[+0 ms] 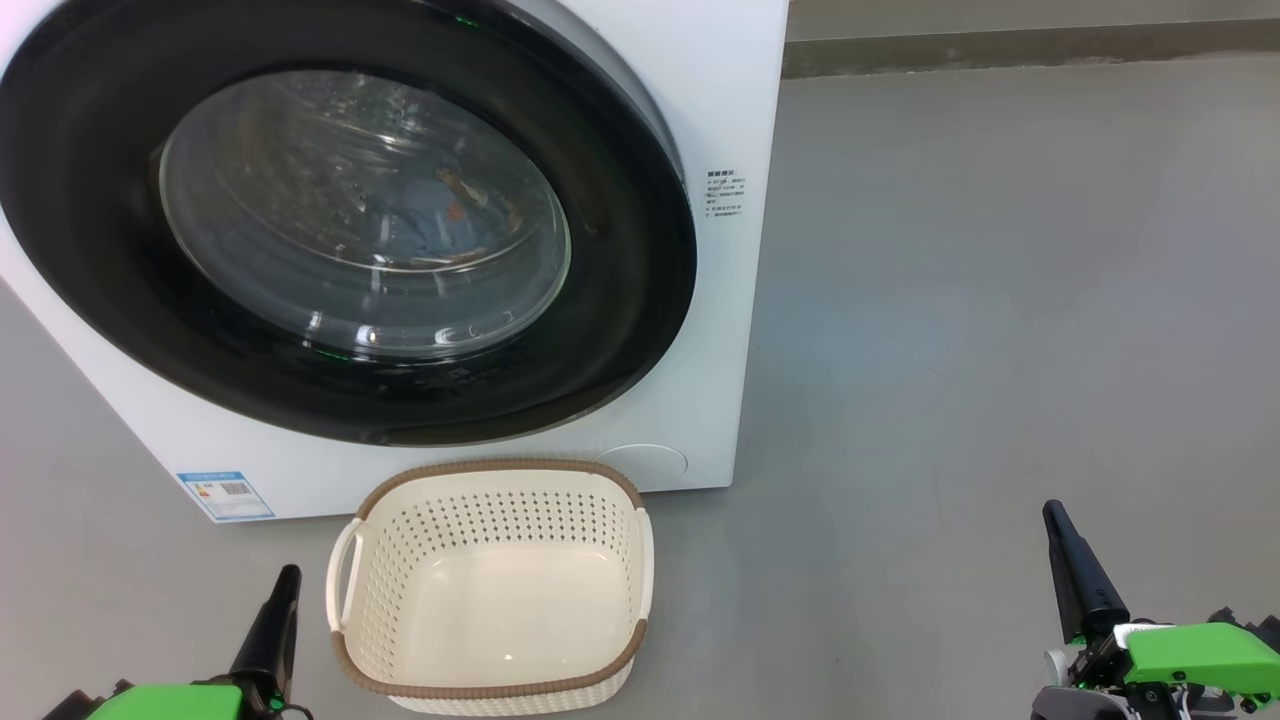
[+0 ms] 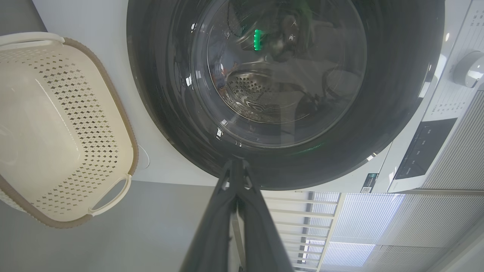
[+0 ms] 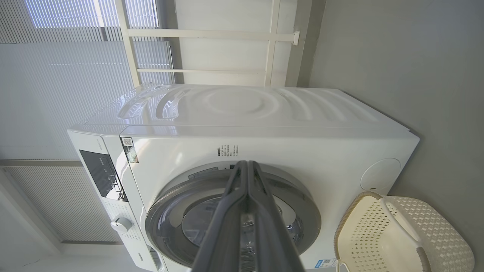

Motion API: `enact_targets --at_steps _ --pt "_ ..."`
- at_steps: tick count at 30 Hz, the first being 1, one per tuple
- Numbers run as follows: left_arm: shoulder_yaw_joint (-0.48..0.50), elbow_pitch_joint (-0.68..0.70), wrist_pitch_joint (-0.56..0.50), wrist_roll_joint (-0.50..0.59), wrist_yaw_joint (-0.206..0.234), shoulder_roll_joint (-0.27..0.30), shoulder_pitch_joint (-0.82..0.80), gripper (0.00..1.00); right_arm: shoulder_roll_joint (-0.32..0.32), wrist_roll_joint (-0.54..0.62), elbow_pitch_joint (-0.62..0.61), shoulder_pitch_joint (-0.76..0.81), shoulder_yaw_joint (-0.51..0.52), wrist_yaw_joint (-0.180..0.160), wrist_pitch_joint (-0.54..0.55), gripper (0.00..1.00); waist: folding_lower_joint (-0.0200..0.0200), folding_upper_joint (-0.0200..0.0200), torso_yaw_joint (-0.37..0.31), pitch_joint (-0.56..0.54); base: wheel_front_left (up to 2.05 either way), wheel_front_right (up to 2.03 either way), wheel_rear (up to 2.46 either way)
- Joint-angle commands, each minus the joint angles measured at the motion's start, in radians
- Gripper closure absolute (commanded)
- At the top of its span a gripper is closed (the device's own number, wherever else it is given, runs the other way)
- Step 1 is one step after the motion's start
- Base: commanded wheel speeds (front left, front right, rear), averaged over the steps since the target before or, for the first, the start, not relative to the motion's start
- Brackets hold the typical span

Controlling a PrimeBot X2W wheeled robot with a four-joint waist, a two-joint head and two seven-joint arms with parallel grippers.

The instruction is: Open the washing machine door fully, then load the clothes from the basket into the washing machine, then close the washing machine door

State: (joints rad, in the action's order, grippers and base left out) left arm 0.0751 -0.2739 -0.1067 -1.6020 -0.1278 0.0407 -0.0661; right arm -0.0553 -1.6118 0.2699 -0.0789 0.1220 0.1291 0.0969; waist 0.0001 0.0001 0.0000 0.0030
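- Head view showed the washing machine door (image 1: 340, 220) shut on the washing machine (image 1: 715, 90), with the clothes (image 1: 440, 215) inside.
- The basket (image 1: 500, 467) stood empty just in front, apparently already unloaded.
- The left end effector (image 1: 288, 576) and right end effector (image 1: 1053, 512) were clamped closed, empty and low, apparently finished.

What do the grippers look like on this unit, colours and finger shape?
Left gripper and right gripper match: long black fingers tapering to narrow tips, on bright green housings. The right base also shows a white part and dark fittings by the green cover. In the wrist views the fingers look matte dark grey.
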Motion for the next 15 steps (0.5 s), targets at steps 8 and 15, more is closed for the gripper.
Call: enact_targets --at_steps 8,15 --pt "0.036 0.029 -0.004 -0.009 -0.003 0.012 -0.042 1.0 -0.001 -0.004 -0.026 -0.028 -0.016 0.002 0.01 1.0 0.0 -0.0001 0.0 0.0 0.0 0.0 0.0" --pt "0.036 0.029 -0.004 -0.009 -0.003 0.012 -0.042 1.0 -0.001 -0.003 -0.026 -0.028 -0.015 0.002 0.01 1.0 0.0 -0.0001 0.0 0.0 0.0 0.0 0.0"
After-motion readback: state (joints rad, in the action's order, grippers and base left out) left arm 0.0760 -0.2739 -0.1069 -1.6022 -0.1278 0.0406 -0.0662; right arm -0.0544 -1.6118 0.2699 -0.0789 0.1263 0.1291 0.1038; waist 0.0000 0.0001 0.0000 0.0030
